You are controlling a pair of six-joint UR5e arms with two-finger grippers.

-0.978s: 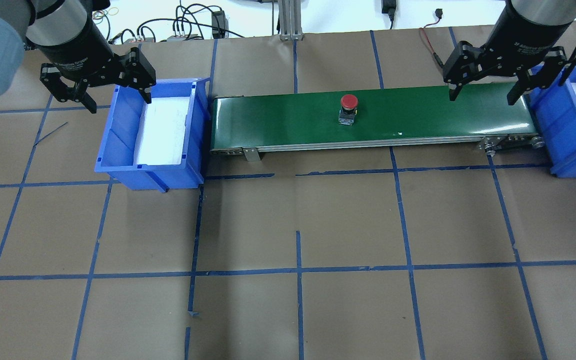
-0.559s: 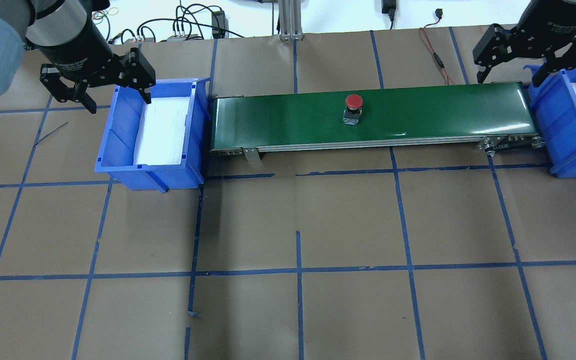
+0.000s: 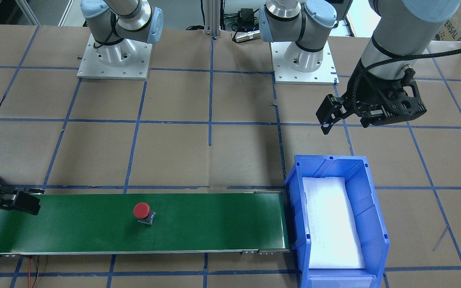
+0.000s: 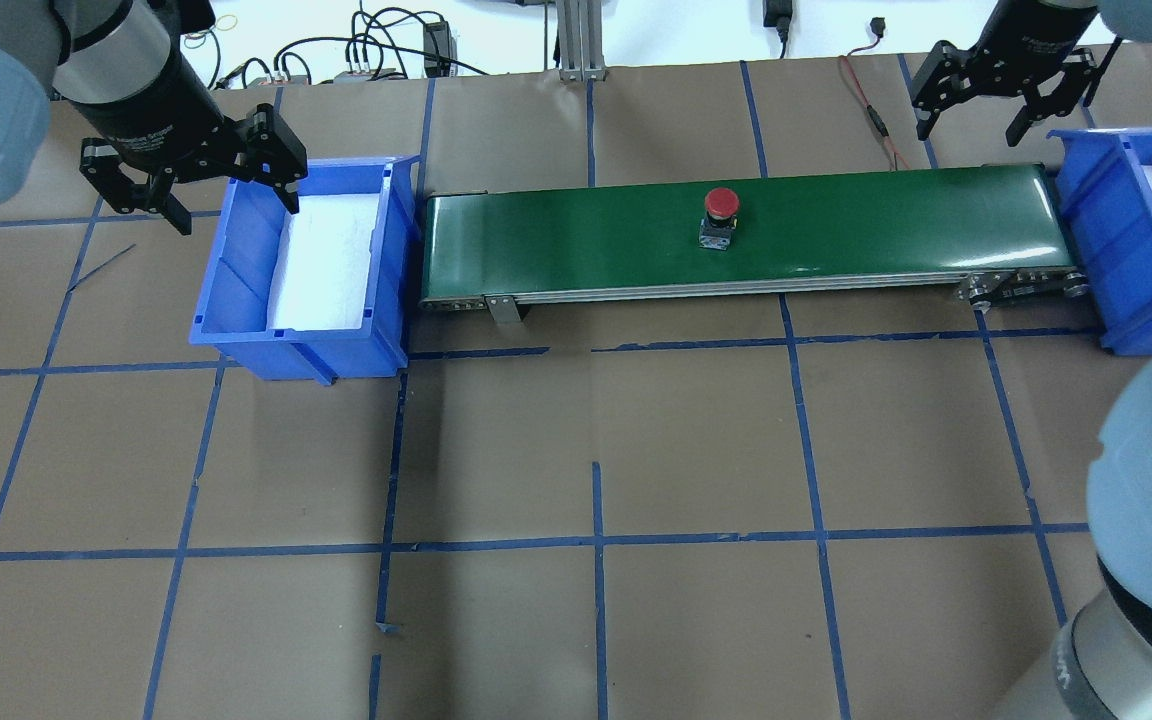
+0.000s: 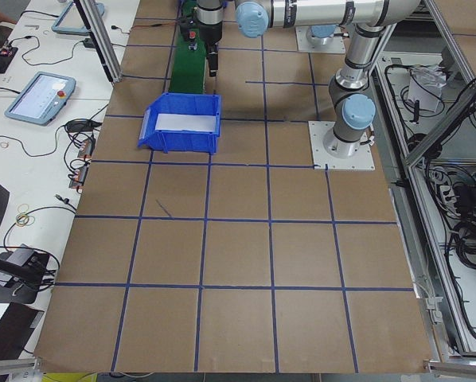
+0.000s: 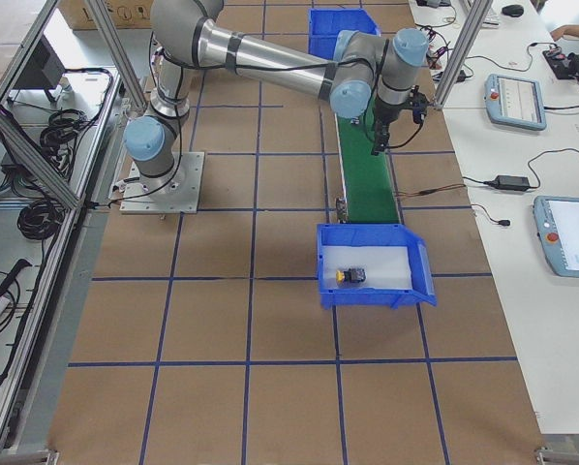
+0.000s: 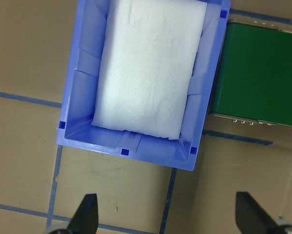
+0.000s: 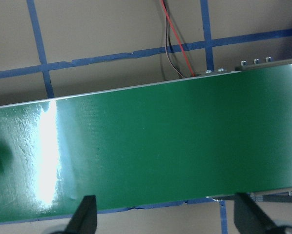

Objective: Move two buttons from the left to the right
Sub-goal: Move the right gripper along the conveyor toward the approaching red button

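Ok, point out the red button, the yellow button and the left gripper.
red button (image 4: 721,203), overhead view, on its red cap.
yellow button (image 6: 350,277), right side view, on its middle.
left gripper (image 4: 236,217), overhead view, midway between its fingertips.

Silver-grey arms (image 3: 394,36) with pale-blue joint caps (image 3: 156,24) on bolted white base plates (image 3: 94,70).

A red button (image 3: 142,211) is seen on the green belt (image 3: 214,220). A blue bin (image 3: 295,216) is set at the belt's 3 o'clock end.
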